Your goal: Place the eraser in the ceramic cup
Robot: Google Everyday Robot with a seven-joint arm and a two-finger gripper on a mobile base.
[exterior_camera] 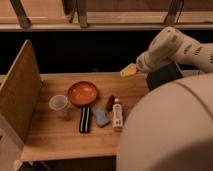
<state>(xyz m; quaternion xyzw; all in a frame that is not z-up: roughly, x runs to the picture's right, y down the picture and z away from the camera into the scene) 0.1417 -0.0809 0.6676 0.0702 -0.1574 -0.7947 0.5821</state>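
Note:
The eraser (85, 119), a black bar with white lengthwise stripes, lies flat on the wooden table (60, 142), just in front of the orange bowl. The ceramic cup (59, 105), small, pale and tapering, stands upright to the left of the eraser and a short way from it. My gripper (129, 70), with its yellowish tip, hangs above the table's back right part, well away from both. It is open and holds nothing. The white arm reaches in from the right.
An orange-red bowl (83, 93) sits behind the eraser. A blue-grey block (101, 117), a white tube with a white cap (117, 114) and a small red item (110, 102) lie to its right. A tall wooden panel (20, 95) walls the left side. My white body (170, 130) hides the right front.

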